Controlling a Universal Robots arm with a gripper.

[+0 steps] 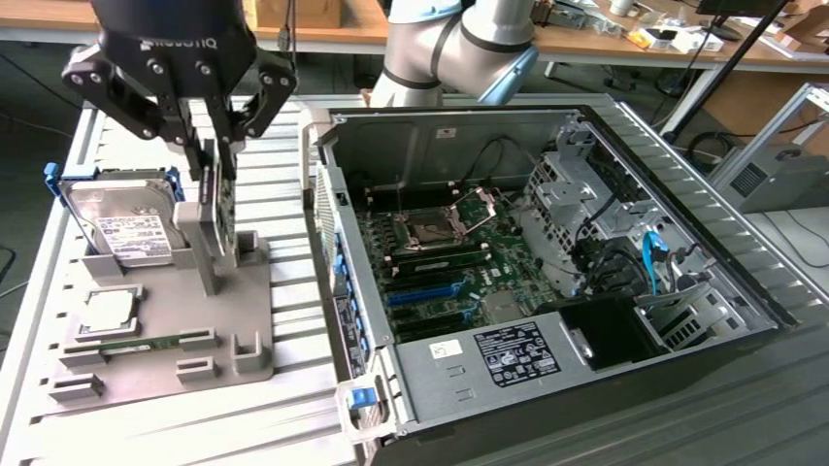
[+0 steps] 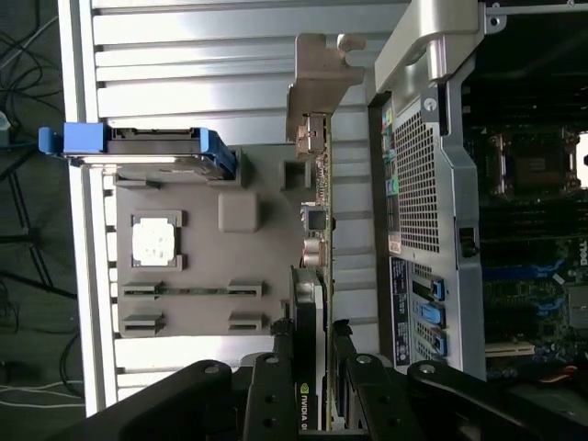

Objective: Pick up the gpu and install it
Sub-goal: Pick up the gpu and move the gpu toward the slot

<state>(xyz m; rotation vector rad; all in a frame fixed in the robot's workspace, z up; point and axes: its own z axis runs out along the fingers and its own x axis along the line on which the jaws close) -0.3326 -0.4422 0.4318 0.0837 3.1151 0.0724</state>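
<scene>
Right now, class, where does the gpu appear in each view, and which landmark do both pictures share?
Exterior view: the gpu stands on edge in the gripper, over the grey tray, at the exterior view's left of the open case.
Wrist view: the gpu is edge-on, between the grey tray and the case's rear panel.
Shared landmark: the hard drive with blue rails.

Black gpu (image 2: 322, 241), grey tray (image 1: 158, 361)

Grey fixture tray (image 1: 252, 291), at the exterior view's left, carries a hard drive (image 1: 123, 228) and processor chip (image 1: 108, 311). Open computer case (image 1: 428, 136) lies just beside it.
</scene>
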